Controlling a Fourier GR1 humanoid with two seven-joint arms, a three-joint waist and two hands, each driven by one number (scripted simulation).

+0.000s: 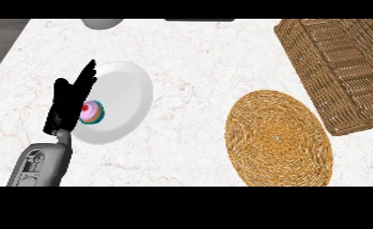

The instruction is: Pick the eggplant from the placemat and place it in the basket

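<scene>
A round woven placemat (279, 139) lies on the counter at the lower right, and I see nothing on it. The brown wicker basket (331, 70) stands at the upper right, tilted in the view, with its inside showing only weave. No eggplant is visible anywhere. My left hand (70, 99) shows at the left, fingers straight and pointing up, resting over the edge of a white plate. My right hand does not appear in the view.
The white plate (120, 99) at the left carries a small pink cupcake (92, 113) beside my left hand. A grey rounded object (102, 23) and a dark flat object (199, 20) sit at the counter's far edge.
</scene>
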